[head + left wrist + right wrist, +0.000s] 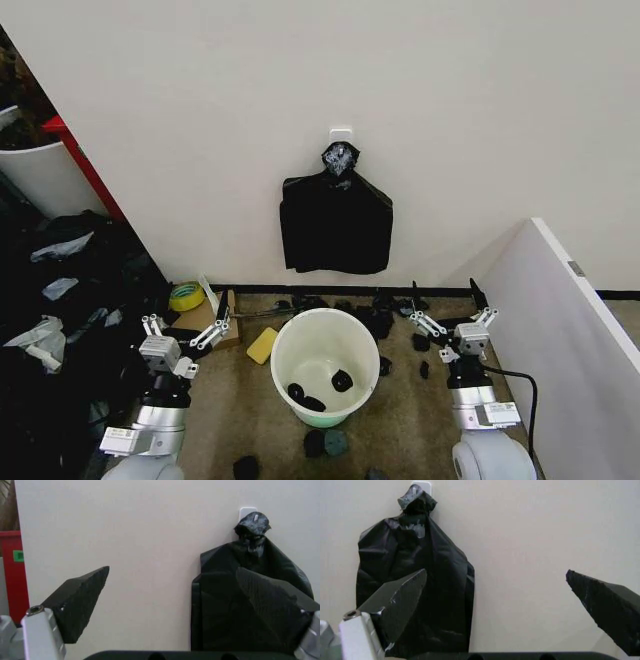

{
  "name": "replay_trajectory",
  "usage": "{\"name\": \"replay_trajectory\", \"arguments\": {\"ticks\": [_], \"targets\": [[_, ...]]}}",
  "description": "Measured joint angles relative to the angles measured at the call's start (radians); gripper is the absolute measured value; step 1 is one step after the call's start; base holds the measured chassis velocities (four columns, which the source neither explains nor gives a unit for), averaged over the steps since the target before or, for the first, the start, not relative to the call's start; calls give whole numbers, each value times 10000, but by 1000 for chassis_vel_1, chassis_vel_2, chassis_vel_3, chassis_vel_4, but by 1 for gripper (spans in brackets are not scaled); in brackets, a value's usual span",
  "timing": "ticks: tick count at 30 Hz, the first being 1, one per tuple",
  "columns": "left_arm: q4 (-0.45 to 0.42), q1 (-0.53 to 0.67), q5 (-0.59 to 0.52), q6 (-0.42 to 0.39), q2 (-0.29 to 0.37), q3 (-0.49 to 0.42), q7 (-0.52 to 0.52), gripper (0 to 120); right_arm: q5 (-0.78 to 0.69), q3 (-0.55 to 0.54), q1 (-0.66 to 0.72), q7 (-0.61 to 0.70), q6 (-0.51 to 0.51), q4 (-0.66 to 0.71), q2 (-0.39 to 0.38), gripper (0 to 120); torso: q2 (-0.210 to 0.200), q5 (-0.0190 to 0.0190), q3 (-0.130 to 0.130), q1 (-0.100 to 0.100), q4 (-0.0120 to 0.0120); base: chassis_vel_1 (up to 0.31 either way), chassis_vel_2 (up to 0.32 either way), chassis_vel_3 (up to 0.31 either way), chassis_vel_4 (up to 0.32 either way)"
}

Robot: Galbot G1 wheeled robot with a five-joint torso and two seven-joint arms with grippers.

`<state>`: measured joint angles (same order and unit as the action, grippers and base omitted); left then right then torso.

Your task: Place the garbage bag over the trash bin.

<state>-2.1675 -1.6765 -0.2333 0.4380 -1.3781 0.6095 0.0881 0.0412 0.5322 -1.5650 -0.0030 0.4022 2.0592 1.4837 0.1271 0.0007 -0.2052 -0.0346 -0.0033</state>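
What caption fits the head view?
Both open end effectors, left and right, flank the trash bin.

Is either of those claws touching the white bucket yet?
Apart. The head view shows floor between the trash bin and the left gripper and right gripper.

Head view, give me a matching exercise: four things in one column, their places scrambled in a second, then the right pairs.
1. black bundle
2. trash bin
3. tape roll
4. right gripper

A. floor, centre, between the arms
B. hanging from a wall hook
C. right of the bin, jaws open
D. floor by the wall, left of the bin

Pairs: 1-B, 2-A, 3-D, 4-C
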Motion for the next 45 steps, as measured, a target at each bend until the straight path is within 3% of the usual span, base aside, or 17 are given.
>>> {"name": "replay_trajectory", "arguments": {"ticks": [37, 45], "targets": [[70, 24, -42, 207, -10, 10, 30, 100, -437, -624, 610, -73, -344, -353, -279, 100, 0, -1, 0, -1, 1, 0, 0, 0, 0], [-40, 25, -1213, 228, 502, -23, 132, 100, -550, -302, 658, -249, -254, -557, -545, 100, 0, 2, 0, -2, 0, 0, 0, 0, 0]]}}
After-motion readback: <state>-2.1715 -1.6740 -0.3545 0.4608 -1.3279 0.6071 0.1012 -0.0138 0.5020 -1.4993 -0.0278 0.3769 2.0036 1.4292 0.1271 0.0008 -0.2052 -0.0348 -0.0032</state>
